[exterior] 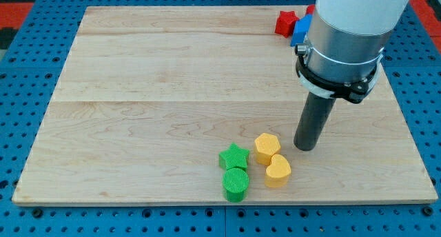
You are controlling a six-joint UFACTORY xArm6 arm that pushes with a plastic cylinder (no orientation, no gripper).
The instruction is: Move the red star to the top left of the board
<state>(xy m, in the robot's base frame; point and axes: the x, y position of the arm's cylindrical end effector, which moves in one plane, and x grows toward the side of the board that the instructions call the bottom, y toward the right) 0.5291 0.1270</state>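
The red star [285,22] lies near the board's top edge, right of the middle. A blue block [300,31] touches it on its right, partly hidden by the arm; its shape cannot be made out. A second red piece [309,10] peeks out just above the blue block. My tip [306,149] rests on the board at the lower right, far below the red star and just right of the yellow hexagon [267,147]. The arm's grey body [344,37] hides the board's top right part.
A yellow heart [278,171] lies below the yellow hexagon. A green star [234,156] and a green cylinder [236,184] sit to their left near the bottom edge. The wooden board [138,92] lies on a blue pegboard surface.
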